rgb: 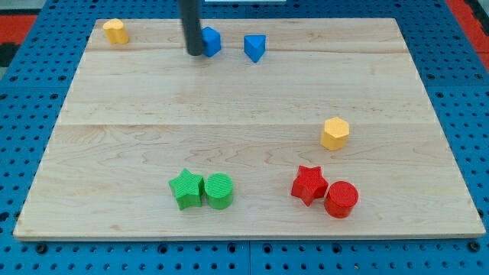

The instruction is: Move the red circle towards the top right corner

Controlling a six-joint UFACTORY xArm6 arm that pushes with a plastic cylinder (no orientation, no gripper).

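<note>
The red circle [341, 199] lies near the view's bottom right, touching the red star [309, 184] on its left. My tip [195, 53] stands near the view's top, left of centre, right against the left side of a blue block [211, 40]. The tip is far from the red circle, up and to the left of it.
A blue triangular block [255, 47] lies right of the blue block. A yellow block [115, 31] sits at the top left corner. A yellow hexagon [335, 133] lies above the red pair. A green star [186, 189] and green circle [218, 190] touch at the bottom. The wooden board [244, 107] ends in blue pegboard.
</note>
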